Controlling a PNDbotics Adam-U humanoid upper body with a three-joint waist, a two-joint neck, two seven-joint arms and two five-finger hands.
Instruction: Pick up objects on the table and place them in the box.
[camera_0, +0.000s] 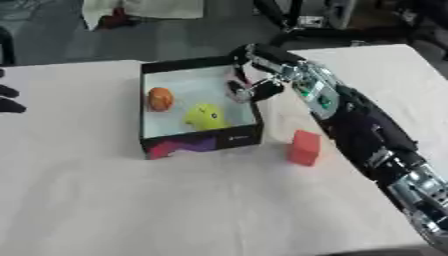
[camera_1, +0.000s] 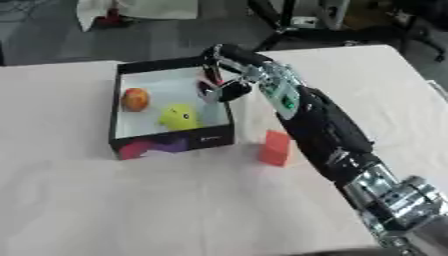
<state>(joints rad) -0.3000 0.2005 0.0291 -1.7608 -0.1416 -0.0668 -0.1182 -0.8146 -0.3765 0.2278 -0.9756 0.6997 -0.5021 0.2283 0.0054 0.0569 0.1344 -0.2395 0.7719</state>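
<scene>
Reaching up from the lower right corner, the right arm stretches across the table (camera_0: 175, 210) to the box (camera_0: 201, 141), passing a red block (camera_0: 304, 147) that stands on the cloth just outside the box's front right corner. Its right hand (camera_0: 254, 75) hangs over the box's right wall, fingers curled round something small and pinkish. Inside lie an orange ball (camera_0: 159, 98) and a yellow toy (camera_0: 204, 116). Dark fingertips of the left hand (camera_0: 9, 100) show at the left edge; whether spread, I cannot tell.

The right arm stretches forward from the lower right; the right hand (camera_0: 254, 75) hangs with fingers curled downward.
</scene>
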